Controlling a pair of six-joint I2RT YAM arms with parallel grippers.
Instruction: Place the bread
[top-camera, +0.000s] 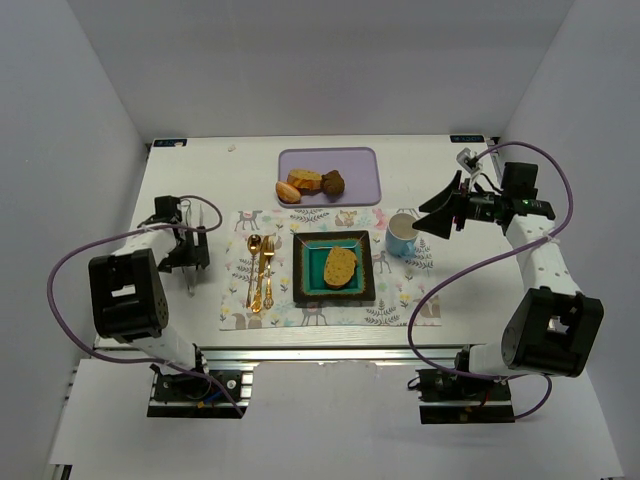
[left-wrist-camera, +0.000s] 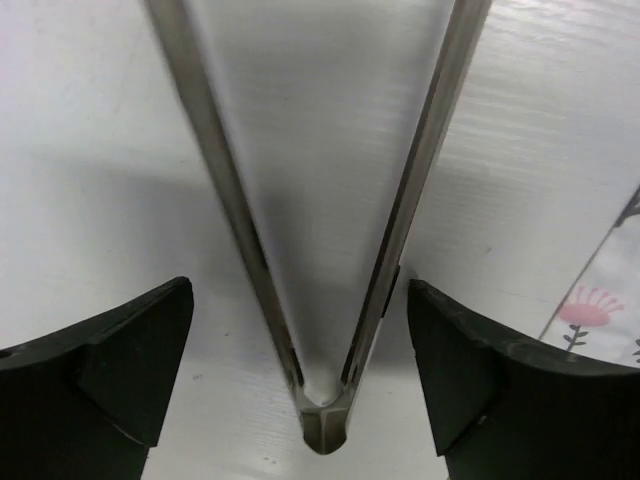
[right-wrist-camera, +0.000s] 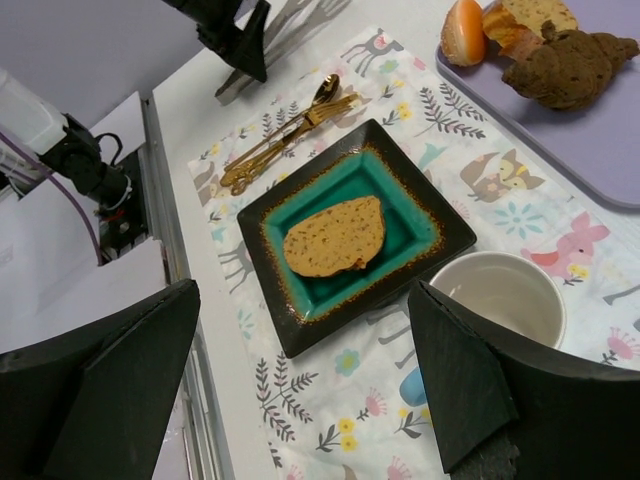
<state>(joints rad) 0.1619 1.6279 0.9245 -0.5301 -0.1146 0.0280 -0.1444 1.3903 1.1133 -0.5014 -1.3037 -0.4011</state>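
The bread (top-camera: 340, 266) (right-wrist-camera: 335, 237), a flat golden oval slice, lies in the middle of the square teal plate with a dark rim (top-camera: 300, 291) (right-wrist-camera: 455, 237). My left gripper (top-camera: 190, 256) (left-wrist-camera: 300, 335) is low over the white table at the left and stands open. Metal tongs (left-wrist-camera: 325, 425) (top-camera: 188, 283) lie on the table between its fingers, and neither finger touches them. Raised at the right, my right gripper (top-camera: 440, 215) (right-wrist-camera: 305, 300) is open and holds nothing. It looks down on the plate.
The plate sits on a floral placemat (top-camera: 400, 300). On the mat are gold cutlery (top-camera: 260, 270) left of the plate and a light blue cup (top-camera: 402, 233) (right-wrist-camera: 505, 300) to its right. A purple tray (top-camera: 360, 165) behind holds a glazed roll, a bread chunk and a dark bun.
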